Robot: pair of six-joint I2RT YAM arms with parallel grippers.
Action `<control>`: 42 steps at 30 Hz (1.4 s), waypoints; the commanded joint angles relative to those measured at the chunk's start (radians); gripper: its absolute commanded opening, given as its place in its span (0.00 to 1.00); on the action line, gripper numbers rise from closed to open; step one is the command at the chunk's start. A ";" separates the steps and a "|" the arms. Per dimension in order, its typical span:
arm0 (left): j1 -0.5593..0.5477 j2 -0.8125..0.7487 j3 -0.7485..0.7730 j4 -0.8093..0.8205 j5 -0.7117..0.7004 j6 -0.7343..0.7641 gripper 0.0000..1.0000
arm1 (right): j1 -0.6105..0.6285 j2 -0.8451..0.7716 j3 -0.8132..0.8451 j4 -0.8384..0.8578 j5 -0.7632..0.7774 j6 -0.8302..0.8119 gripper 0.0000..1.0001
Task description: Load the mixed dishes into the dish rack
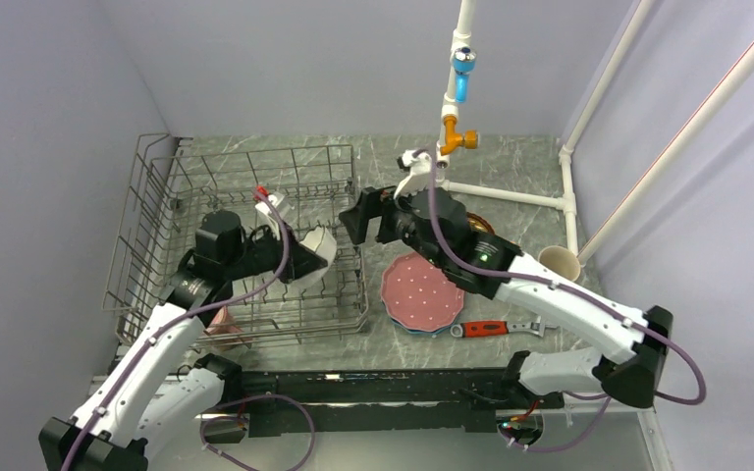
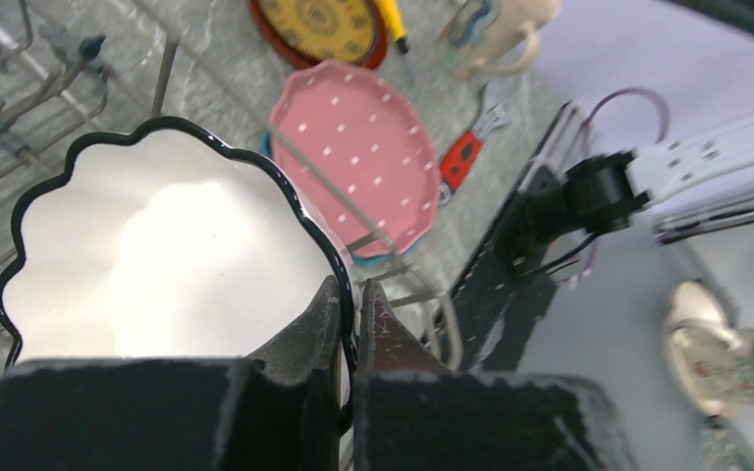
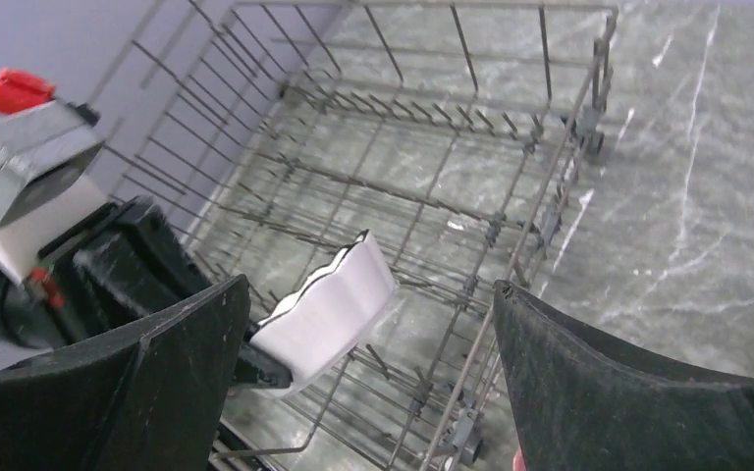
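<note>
1. Presently, my left gripper (image 2: 353,294) is clamped tight on the black-edged rim of the white scalloped bowl (image 2: 157,245), with one finger inside the rim and one outside.
2. The bowl hangs tilted inside the dish rack (image 1: 157,226), over the tines near its right side. I cannot tell whether it touches the wires.
3. My right gripper (image 3: 368,294) stands with its jaws wide apart and nothing between them. It hovers at the rack's right wall. The bowl shows through the gap, farther off and clear of both fingers.
4. The pink scalloped plate (image 1: 420,289) lies on the table just right of the rack, stacked on the blue plate (image 1: 414,331).
5. The red-handled wrench (image 1: 486,328) lies just beside that stack. The cream cup (image 1: 560,263) stands by the right wall, well apart from both grippers.
</note>
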 commanded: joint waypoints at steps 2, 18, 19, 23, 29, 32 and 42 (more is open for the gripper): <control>0.025 -0.052 0.083 0.316 0.107 -0.291 0.00 | 0.002 -0.100 -0.075 0.126 -0.005 -0.083 0.95; 0.141 0.198 -0.444 1.688 -0.094 -1.416 0.00 | -0.004 -0.152 -0.128 0.121 0.035 -0.050 0.95; 0.140 0.189 -0.459 1.675 -0.111 -1.397 0.00 | -0.005 -0.151 -0.131 0.123 0.035 -0.048 0.95; 0.143 0.147 -0.532 1.615 -0.204 -1.334 0.00 | -0.005 -0.147 -0.134 0.125 0.033 -0.045 0.95; 0.146 0.072 -0.536 1.541 -0.216 -1.262 0.00 | -0.005 -0.134 -0.132 0.122 0.027 -0.045 0.95; 0.147 -0.001 -0.438 1.344 -0.134 -1.129 0.00 | -0.005 -0.116 -0.125 0.115 0.015 -0.037 0.95; 0.149 -0.211 -0.252 0.782 -0.114 -0.935 0.00 | -0.007 -0.002 -0.107 0.127 -0.329 -0.027 0.99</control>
